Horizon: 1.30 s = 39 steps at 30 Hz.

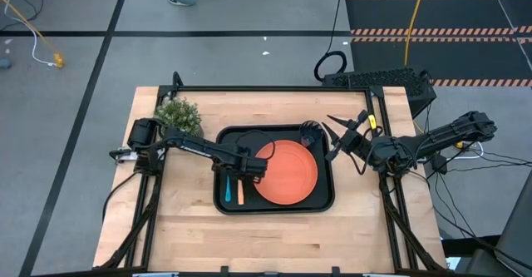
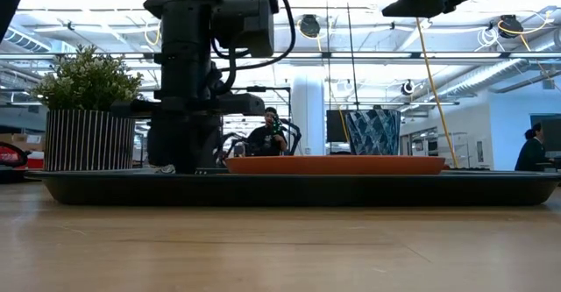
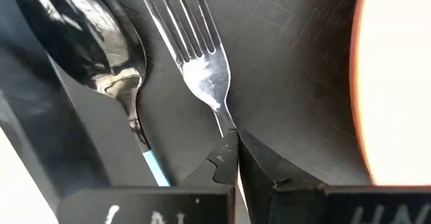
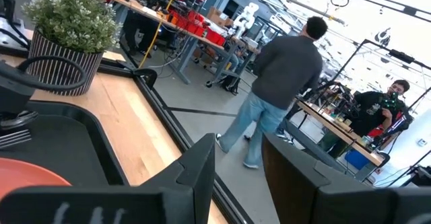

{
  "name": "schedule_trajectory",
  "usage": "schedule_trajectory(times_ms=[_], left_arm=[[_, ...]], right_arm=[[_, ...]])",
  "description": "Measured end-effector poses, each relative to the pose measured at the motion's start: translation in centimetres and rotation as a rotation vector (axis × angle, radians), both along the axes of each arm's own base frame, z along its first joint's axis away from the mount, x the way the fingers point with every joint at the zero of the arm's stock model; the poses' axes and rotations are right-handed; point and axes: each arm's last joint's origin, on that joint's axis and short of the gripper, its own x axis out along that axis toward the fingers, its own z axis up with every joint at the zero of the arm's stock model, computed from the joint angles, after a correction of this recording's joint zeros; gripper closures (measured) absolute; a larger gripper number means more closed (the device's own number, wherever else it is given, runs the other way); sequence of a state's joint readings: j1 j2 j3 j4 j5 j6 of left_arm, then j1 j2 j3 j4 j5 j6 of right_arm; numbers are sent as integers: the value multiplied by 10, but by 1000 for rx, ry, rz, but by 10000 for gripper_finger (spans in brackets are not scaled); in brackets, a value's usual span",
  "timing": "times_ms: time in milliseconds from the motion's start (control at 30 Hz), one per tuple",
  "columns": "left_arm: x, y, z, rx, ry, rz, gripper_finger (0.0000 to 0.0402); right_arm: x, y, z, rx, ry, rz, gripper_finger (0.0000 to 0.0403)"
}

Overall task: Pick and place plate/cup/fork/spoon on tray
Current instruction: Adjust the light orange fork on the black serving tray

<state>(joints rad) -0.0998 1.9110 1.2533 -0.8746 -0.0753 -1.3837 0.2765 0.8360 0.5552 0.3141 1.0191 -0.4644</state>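
The black tray (image 1: 326, 195) lies mid-table. On it rest the orange plate (image 1: 287, 171), the dark cup (image 1: 311, 132) at its far right corner, the spoon (image 3: 101, 46) with its blue handle (image 1: 226, 190), and beside it the fork (image 3: 195, 46) with its tan handle (image 1: 240, 192). My left gripper (image 1: 250, 169) points down over the tray's left part, between the cutlery and the plate, shut on the fork. My right gripper (image 1: 342, 136) hangs open and level above the tray's right rim, touching nothing. My left gripper pinches the fork's thin metal neck (image 3: 224, 126), just below the tines, between its two fingertips (image 3: 259, 160). The fingers come from above, pointing down. The fork lies along the tray floor beside the spoon, tines toward the far edge.
A potted green plant (image 1: 177, 116) in a striped pot stands on the table at the tray's far left corner. Bare wood (image 1: 274, 235) stretches along the near side of the table. People move in the room beyond.
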Motion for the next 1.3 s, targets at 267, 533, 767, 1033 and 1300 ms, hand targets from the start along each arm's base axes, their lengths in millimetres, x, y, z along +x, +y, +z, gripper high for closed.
schedule_trajectory(times_ms=[267, 533, 767, 1033, 1300], left_arm=[[0, 0, 0, 9, 0, -20, 385], [0, -1, 0, 15, 0, -46, 385], [0, -1, 0, 13, -3, -45, 385], [1, 0, 0, -2, -2, -43, 385], [2, 4, 2, -7, -6, -34, 385]], right_arm=[[0, 0, -1, 4, 1, 0, 289], [0, 0, -1, 4, 5, 0, 289], [0, 0, -1, 4, 6, 0, 289], [0, 0, -1, 4, 5, 0, 289], [0, 0, -1, 19, -8, -1, 289]])
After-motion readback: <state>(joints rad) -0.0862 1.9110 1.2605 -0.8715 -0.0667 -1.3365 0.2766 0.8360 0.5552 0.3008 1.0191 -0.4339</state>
